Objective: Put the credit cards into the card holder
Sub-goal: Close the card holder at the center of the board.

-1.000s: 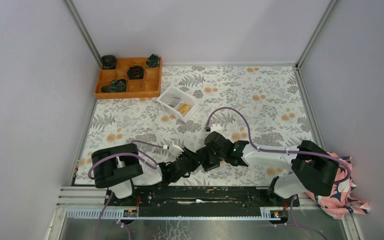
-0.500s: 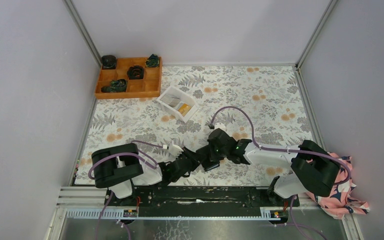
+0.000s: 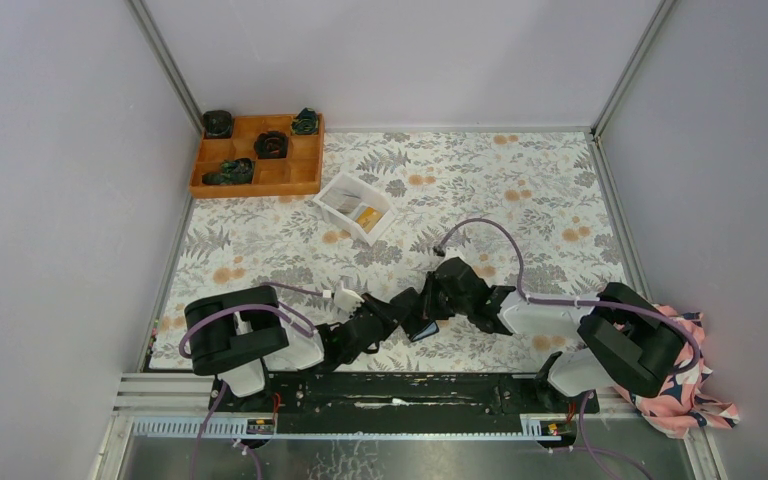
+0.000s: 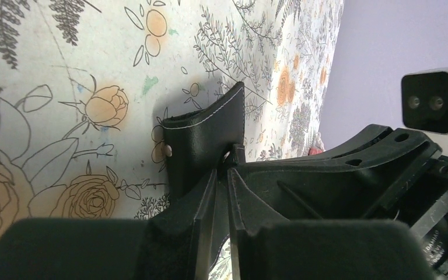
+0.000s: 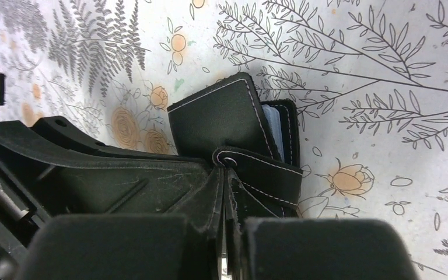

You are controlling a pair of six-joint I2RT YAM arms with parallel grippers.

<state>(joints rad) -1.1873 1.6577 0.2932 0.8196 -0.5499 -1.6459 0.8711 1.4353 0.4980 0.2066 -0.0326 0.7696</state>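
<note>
Small black leather-like folding card holder (image 3: 423,326) sits near-centre on the floral-covered bench (image 3: 520,180), between the 2 claws. It appears to be lying roughly flat, with a cover partly lifted.

- Left claw (image 4: 221,175): clenched on 1 black cover of the card holder (image 4: 207,140), with leather seen pinched in the narrow gap.
- Right claw (image 5: 224,175): clenched on the stitched clasp tab (image 5: 256,166) with its snap. A pale inner face is just visible at the right edge of the card holder (image 5: 221,119).
- Thin flat plastic credit cards (image 3: 360,212), whitish-grey and orange-yellow, are seen in the white plastic tray (image 3: 329,188), beyond and slightly left of the claws and well apart from the holder. None is loaded yet, as far as can be seen.

Handling, judged:
- Holder: light, soft and floppy, and expected to fold shut if released. Fair friction is expected from the grained surface. It is best gripped at a cover edge or the tab, with the pocket mouth kept unobstructed. 1 claw will be needed as an anchor while the other fetches a card.
- Cards: light, stiff and slick, not fragile. Flat-lying cards are hard to get under, so a pinch on a short edge is advised, tipped against the tray wall if needed. Slip in the claw is likely if the card is pushed hard into a tight pocket.
</note>
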